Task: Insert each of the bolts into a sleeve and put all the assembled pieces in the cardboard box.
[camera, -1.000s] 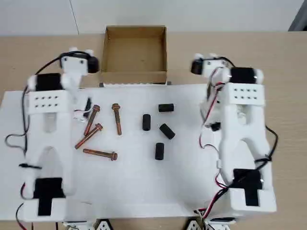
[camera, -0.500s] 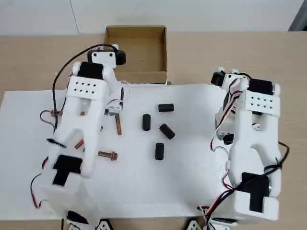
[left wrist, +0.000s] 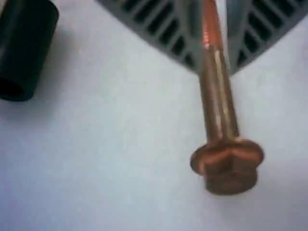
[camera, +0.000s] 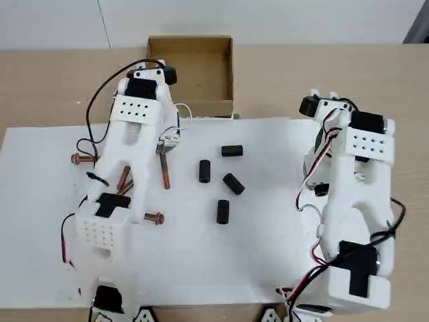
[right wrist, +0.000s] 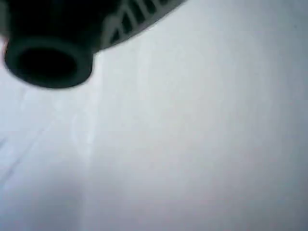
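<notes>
Bolts, five copper ones, are lying on the left half of the white sheet [camera: 201, 268] that is covering your table [camera: 40, 74]. Your left hand [camera: 165, 142] is sitting over the threaded end of one bolt [camera: 164, 173]. In the left wrist view its two ribbed grey fingers [left wrist: 159, 24] are pressing in on either side of the shaft, so the hand is clenched on that bolt. The flanged head is pointing away from the fingers, and I cannot tell whether it is touching the sheet.

A second bolt [camera: 80, 159] is lying to the left of your left arm [camera: 127, 154], a third and a fourth bolt [camera: 124, 178] are poking out from under that arm, and the fifth bolt [camera: 154, 218] is showing its head beside the arm.

Four black sleeves are lying apart from one another near the sheet's middle: a far sleeve [camera: 232, 151], a left sleeve [camera: 204, 171], a middle sleeve [camera: 232, 183] and a near sleeve [camera: 222, 211]. Every bolt is lying outside them. Your cardboard box [camera: 190, 67] is standing open just beyond the sheet's far edge.

Your right arm [camera: 352, 168] is standing folded at the sheet's right side. In the right wrist view a dark hollow cylinder [right wrist: 48, 57] is showing against the ribbed grey of your right hand [right wrist: 86, 29]; I cannot tell whether that hand is released or grasping.
</notes>
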Controlling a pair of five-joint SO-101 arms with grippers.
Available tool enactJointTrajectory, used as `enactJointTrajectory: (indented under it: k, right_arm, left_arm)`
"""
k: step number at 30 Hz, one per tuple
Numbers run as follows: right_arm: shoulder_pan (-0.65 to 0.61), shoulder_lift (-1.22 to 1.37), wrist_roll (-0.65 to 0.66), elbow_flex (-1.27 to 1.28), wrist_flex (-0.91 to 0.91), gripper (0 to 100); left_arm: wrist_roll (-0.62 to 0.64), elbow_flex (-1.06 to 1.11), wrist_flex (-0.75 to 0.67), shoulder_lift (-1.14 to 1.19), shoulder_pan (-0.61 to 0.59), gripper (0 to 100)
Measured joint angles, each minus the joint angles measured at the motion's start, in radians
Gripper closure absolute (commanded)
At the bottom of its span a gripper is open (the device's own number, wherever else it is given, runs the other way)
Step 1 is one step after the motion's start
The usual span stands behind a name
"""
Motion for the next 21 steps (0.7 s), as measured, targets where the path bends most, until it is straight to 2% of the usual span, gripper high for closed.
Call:
enactJointTrajectory:
  k: [17,21]
  right_arm:
    - [0.0,0.0,0.0,0.0,-0.035,99.1]
    - [0.0,0.0,0.0,0.0,-0.035,99.1]
  left_arm:
    - [0.005,-0.009,-0.006,0.153,0.0,90]
    - [0.005,-0.021,-0.02,0.175,0.002,97]
